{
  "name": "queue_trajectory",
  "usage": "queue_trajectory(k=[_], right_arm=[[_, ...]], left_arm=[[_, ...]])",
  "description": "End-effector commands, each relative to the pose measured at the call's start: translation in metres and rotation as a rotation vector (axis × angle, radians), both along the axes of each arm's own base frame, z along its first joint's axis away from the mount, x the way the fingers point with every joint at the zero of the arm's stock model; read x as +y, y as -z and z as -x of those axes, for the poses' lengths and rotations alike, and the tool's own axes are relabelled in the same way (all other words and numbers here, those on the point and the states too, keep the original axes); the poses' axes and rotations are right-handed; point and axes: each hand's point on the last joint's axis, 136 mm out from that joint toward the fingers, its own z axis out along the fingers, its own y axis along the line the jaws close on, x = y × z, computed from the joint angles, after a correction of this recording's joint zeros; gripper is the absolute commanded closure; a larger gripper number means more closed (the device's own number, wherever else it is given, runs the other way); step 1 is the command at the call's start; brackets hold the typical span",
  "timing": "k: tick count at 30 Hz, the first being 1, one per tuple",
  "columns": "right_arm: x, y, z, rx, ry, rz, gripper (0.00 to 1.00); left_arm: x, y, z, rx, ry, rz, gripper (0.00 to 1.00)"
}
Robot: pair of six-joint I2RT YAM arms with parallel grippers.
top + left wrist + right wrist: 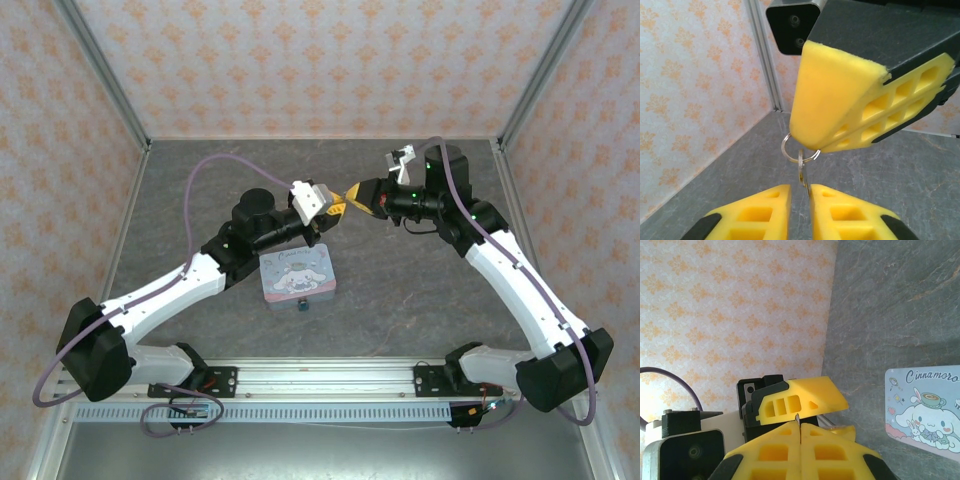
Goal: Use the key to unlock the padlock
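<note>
Arms raised tip-to-tip; right end effector clamped on key ring, left end effector parted around key.

Top camera sits high behind the arm bases, and I see the whole table from above. Left wrist camera rides right behind the left gripper, facing the right gripper and a wall corner. Right wrist camera faces back, equally close; both share the key between the fingertips.
</note>
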Motion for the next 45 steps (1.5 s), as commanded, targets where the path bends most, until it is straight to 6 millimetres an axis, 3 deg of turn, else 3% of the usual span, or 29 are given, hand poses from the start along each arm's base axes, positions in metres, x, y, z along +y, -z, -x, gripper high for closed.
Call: queue_trajectory(k=[1,9,13,14,19,23,27,32,39,45], right_arm=[[0.001,-0.017,0.009,-0.045,-0.028,-0.028,1.0],[0.003,-0.018,0.012,-0.052,-0.043,-0.028,1.0],[-0.003,-0.012,0.011,-0.095,-0.033,0.038,0.99],[-0.006,-0.01,0.01,-0.121,-0.027,0.073,0.94],[-0.031,-0.012,0.018,-0.36,-0.006,0.266,0.64],[-0.045,-0.017,0.027,-0.646,-0.036,0.391,0.51],[-0.044,-0.017,0.046,-0.979,-0.133,0.436,0.5],[-0.033,0.004,0.07,-1.254,-0.345,0.46,0.45],[-0.018,0.033,0.076,-1.366,-0.561,0.465,0.48],[0.0,0.065,0.075,-1.459,-0.68,0.536,0.49]], left_arm=[[-0.002,-0.012,-0.003,-0.027,-0.015,0.01,0.86],[0.0,-0.007,-0.005,-0.024,-0.029,-0.01,1.0],[0.003,-0.001,0.0,-0.023,-0.02,-0.06,1.0],[0.004,0.002,0.003,-0.021,-0.012,-0.084,1.0],[0.014,0.017,0.024,0.014,0.047,-0.246,1.0],[0.027,0.034,0.041,0.083,0.083,-0.406,1.0],[0.04,0.053,0.049,0.15,0.066,-0.578,1.0],[0.05,0.068,0.056,0.18,0.056,-0.746,1.0],[0.053,0.076,0.058,0.168,0.052,-0.912,1.0],[0.045,0.074,0.059,0.149,0.076,-0.931,1.0]])
